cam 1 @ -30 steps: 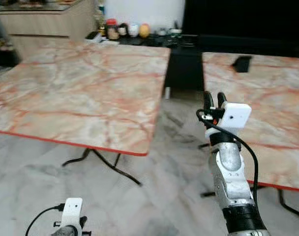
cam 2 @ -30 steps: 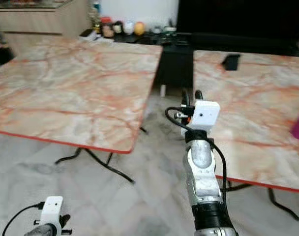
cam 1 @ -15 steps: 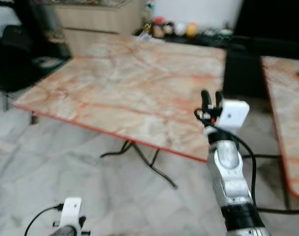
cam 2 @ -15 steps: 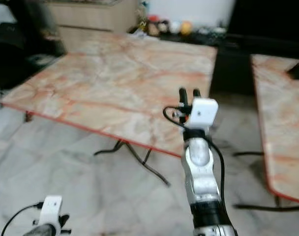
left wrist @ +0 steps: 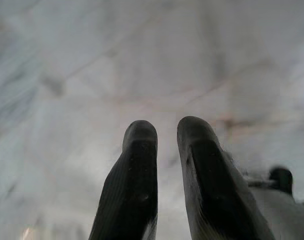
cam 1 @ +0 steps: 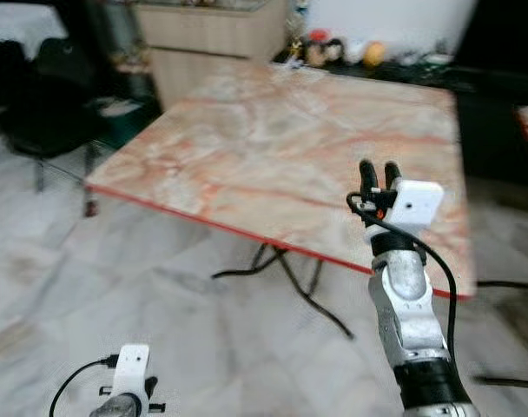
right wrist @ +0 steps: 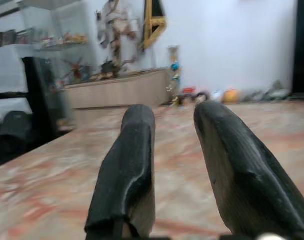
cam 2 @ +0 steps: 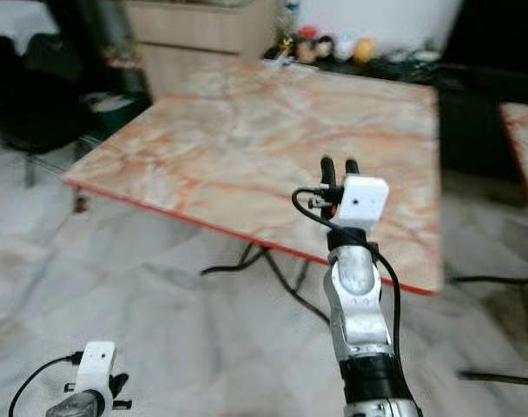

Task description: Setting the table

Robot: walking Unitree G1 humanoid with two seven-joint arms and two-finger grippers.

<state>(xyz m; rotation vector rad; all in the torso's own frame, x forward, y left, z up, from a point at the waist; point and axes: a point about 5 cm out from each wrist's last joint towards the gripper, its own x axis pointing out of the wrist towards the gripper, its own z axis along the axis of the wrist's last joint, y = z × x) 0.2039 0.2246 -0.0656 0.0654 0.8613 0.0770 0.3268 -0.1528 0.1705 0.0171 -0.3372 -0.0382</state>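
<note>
The right gripper point(cam 1: 379, 172) is raised and points forward, nearly level, before the near edge of the marble table point(cam 1: 273, 139), its two black fingers point(right wrist: 129, 165) slightly apart and empty. The left gripper point(left wrist: 164, 165) hangs low over the marble floor point(cam 1: 116, 287) — fingers a narrow gap apart, holding nothing. Jars and fruit point(cam 1: 338, 52) sit beyond the table's far edge, beside a wooden cabinet point(cam 1: 212, 30).

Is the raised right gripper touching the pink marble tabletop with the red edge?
Apart. In the right wrist view the right gripper has both black fingers held in the air, open and empty, with the pink marble tabletop stretching away below and beyond them.
</note>
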